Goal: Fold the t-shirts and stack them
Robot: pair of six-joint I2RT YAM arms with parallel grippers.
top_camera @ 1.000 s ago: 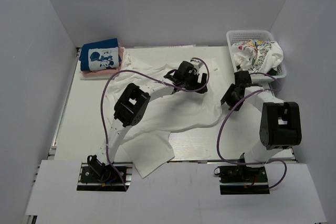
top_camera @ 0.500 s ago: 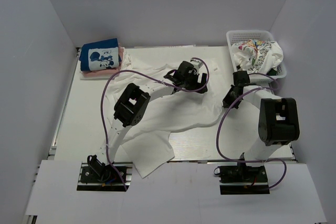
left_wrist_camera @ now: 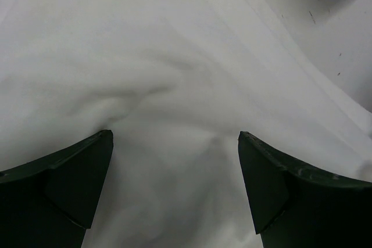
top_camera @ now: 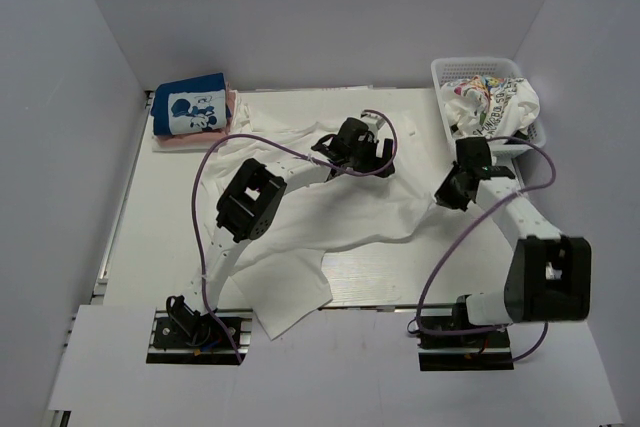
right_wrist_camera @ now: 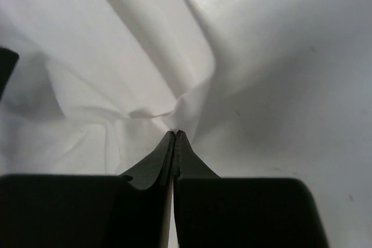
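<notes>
Currently: white shirt (top_camera: 345,212), soft, limp, light; right jaws clamped on its edge, left jaws apart; grip hems.

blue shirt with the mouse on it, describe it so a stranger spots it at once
Go to the far left corner of the white table, opposite the mesh basket. A small folded stack lies there, beside the large white shirt; the blue shirt tops it, over a pink shirt. It alone is dark blue, with a pale cartoon-mouse panel facing up.
</notes>
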